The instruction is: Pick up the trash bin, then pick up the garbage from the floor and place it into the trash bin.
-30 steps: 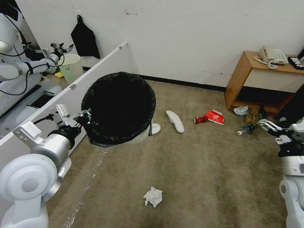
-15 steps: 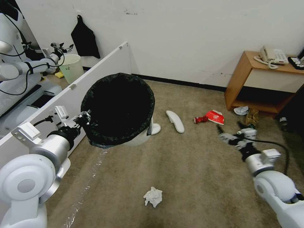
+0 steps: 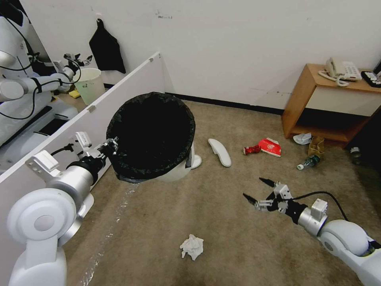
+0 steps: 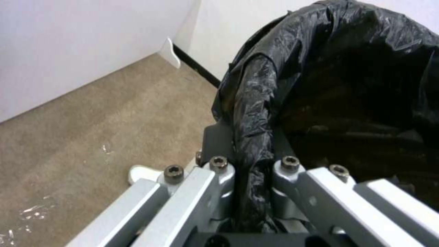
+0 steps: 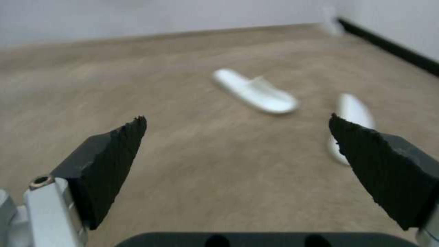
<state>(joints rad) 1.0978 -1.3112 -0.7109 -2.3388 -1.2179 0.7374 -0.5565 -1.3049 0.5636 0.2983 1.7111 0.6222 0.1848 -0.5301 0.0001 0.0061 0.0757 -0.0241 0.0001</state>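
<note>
Black liner plastic is getting pinched by the left gripper [image 4: 249, 171], which is holding the trash bin [image 3: 152, 137] off the floor [image 3: 222, 234]. The right gripper [image 3: 258, 190] is hanging low with its fingers spread, nothing in them. 2 slippers [image 5: 256, 91] are lying ahead of it, crumpled tissue [image 3: 192, 246] nearer the robot, red can [image 3: 251, 149] by the wooden side table [image 3: 301, 95].

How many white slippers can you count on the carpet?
2. One slipper lies in the open, right of the trash bin. The other slipper pokes out from behind the bin, partly hidden. More could be hidden behind the bin.
</note>
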